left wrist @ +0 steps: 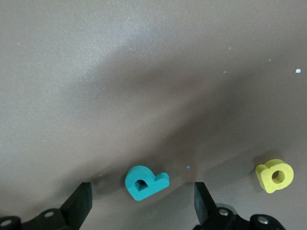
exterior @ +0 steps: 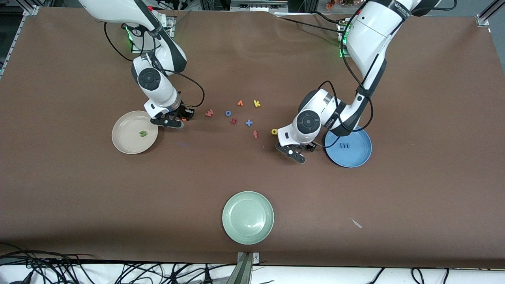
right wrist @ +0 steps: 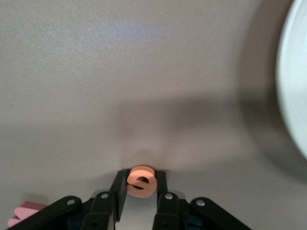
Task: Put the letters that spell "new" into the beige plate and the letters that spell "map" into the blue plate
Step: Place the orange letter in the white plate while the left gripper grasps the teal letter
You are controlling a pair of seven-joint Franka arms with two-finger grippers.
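In the right wrist view my right gripper is shut on the orange "e", low over the table beside the beige plate. The green "n" lies in that plate. The pinkish-red "w" lies on the table toward the middle. My left gripper is open and low, and the teal "p" lies between its fingers, touching neither. The yellow "a" lies close by. The blue plate holds the blue "m", just beside my left gripper.
Loose letters lie mid-table: blue "o", a dark red letter, orange "v", yellow "k", a blue cross, a red letter. A pale green plate sits nearest the front camera, with a white scrap nearby.
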